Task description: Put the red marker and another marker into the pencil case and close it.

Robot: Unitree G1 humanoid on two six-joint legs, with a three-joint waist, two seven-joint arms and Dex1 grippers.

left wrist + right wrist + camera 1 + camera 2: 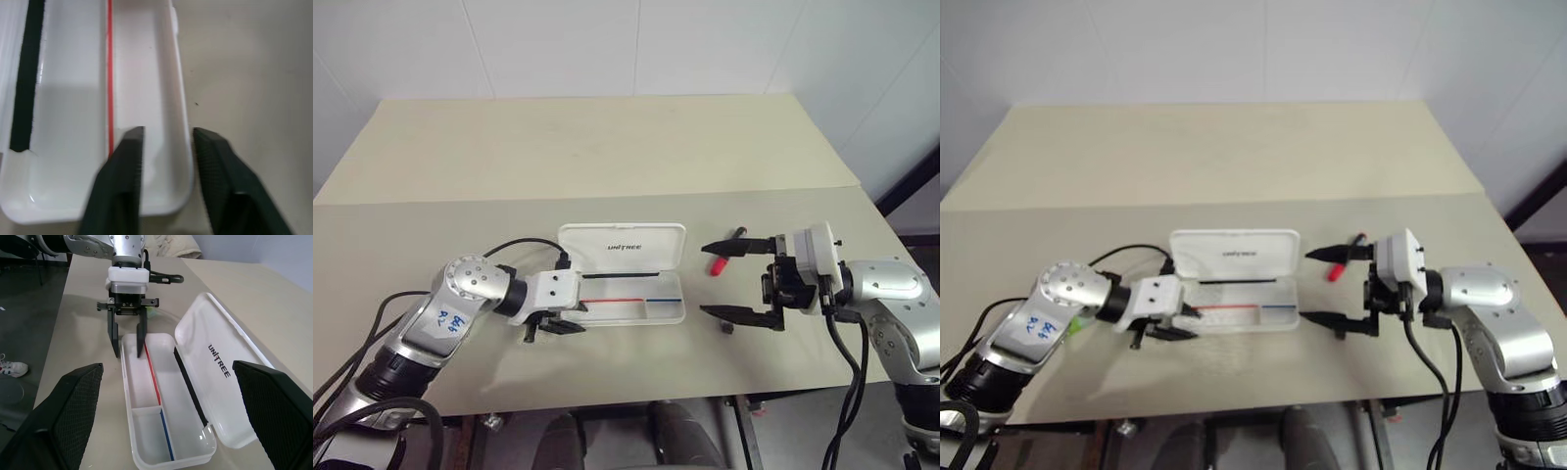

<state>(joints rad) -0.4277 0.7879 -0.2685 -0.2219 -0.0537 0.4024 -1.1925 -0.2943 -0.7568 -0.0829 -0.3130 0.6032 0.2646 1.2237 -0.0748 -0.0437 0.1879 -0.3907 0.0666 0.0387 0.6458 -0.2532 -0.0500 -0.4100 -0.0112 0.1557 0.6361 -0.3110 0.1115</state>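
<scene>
Open case [628, 279] on the table [607, 147], a gripper at each end.

The case lies lid-back, its tray bare apart from a red-and-blue line. The left gripper [128, 339] hangs at the tray's end with fingers partly spread, straddling the near wall, gripping nothing. The right gripper [736, 279] stands just off the other end, fingers spread wide and empty. The red marker [722, 257] lies on the table beside the case's far right corner, behind the right gripper's upper finger.
</scene>
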